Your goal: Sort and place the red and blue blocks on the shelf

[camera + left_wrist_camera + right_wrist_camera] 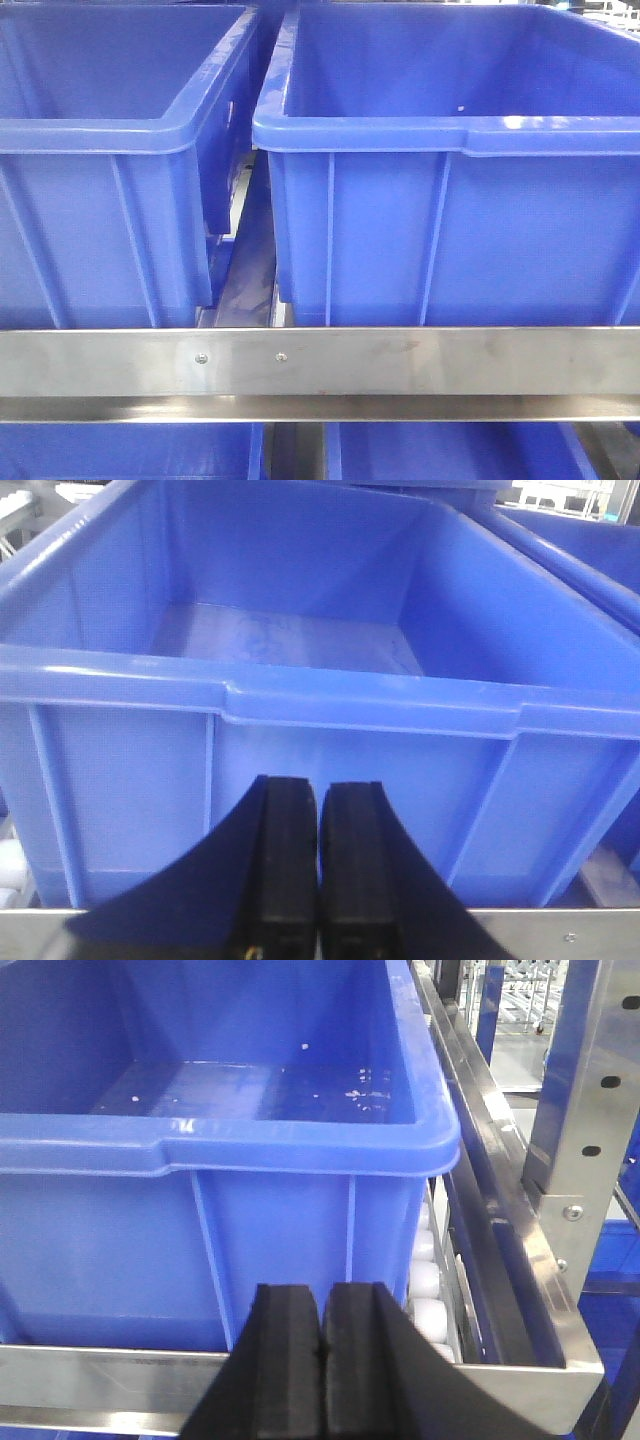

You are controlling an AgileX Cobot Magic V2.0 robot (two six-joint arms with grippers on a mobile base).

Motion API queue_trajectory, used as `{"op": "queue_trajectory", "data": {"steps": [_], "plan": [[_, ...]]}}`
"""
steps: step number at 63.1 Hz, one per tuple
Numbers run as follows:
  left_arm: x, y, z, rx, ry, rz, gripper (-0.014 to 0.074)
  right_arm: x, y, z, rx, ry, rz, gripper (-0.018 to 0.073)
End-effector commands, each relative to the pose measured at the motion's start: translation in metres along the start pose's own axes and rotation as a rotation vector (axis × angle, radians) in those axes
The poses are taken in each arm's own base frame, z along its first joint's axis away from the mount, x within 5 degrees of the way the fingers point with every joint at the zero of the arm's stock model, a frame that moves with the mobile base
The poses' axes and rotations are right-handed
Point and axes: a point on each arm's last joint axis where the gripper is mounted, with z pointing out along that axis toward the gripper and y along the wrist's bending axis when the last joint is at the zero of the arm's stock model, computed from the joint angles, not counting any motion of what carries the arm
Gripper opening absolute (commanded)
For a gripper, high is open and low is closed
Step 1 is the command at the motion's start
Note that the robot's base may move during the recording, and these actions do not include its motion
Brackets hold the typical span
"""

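Note:
The red and blue blocks are out of view in every frame. The shelf's brushed front rail (320, 362) with two small screws crosses the front view, and it shows again as the shelf rail (90, 1372) in the right wrist view. My left gripper (319, 795) is shut with nothing between its black fingers, facing the front wall of a big blue bin (300, 710). My right gripper (324, 1298) is also shut and empty, in front of another blue bin (230, 1150) and just above the rail.
Two large empty blue bins (110, 140) (450, 180) stand side by side on the shelf, with a narrow gap between them. White rollers (428, 1285) run beside the right bin. A perforated steel upright (590, 1090) stands at the right. More blue bins (440, 450) sit on the level below.

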Motion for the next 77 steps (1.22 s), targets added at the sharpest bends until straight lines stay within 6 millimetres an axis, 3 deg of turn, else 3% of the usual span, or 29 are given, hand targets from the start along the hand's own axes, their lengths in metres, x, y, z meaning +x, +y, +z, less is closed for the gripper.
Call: {"op": "queue_trajectory", "data": {"steps": [1,77], "plan": [[0.002,-0.0005,-0.0003,0.021,-0.074,0.006,0.0124,-0.0083,0.0003,-0.0016,-0.001,-0.1,-0.018,0.0049],[0.0013,-0.0008,-0.0004,0.025,-0.081,-0.036,0.0124,-0.0083,0.0003,-0.0016,-0.001,-0.1,-0.018,0.0049]]}}
